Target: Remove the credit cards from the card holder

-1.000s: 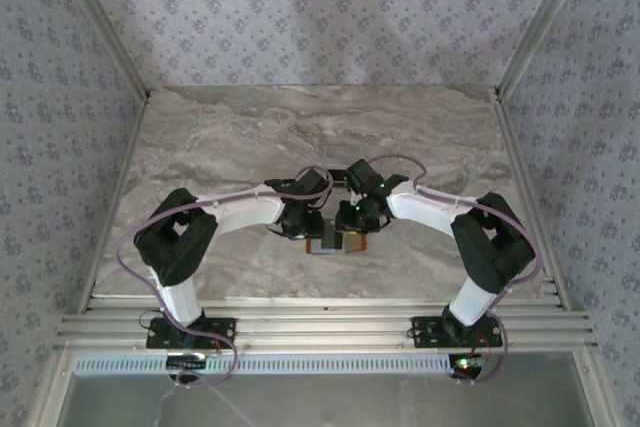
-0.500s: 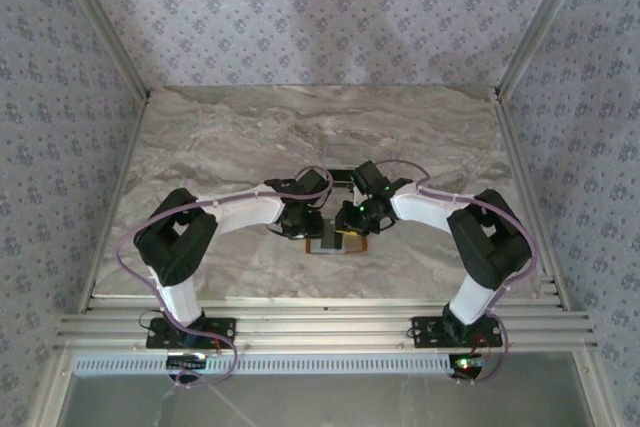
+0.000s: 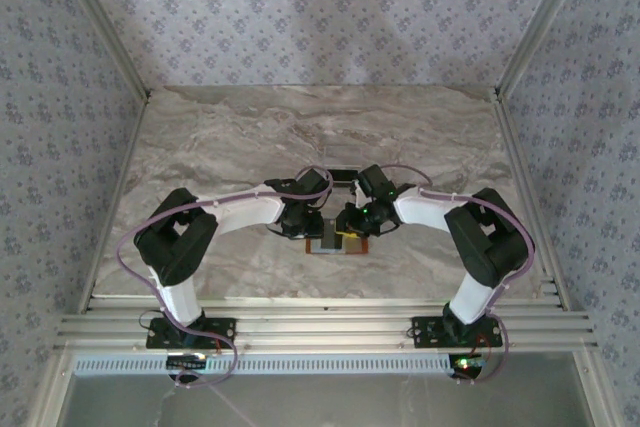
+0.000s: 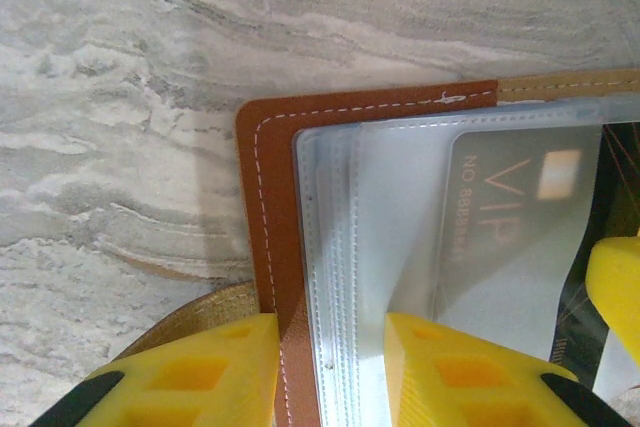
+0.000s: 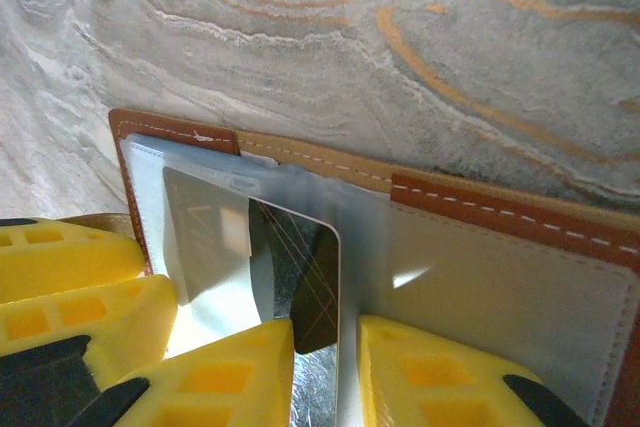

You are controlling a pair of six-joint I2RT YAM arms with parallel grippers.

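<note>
Marble desk [image 3: 240, 137], card holder [image 3: 335, 244] lying open near the front edge. Left jaws are partly open, straddling its left leather edge. Right jaws sit narrow around the dark card [image 5: 300, 282], can't tell if they're actually pinching it. Silver card [image 4: 510, 237] sits in its sleeve.

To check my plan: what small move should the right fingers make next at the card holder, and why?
Probably close the right fingers on the dark card: it lies in the gap between them, and the left fingers straddle the edge of the card holder.
</note>
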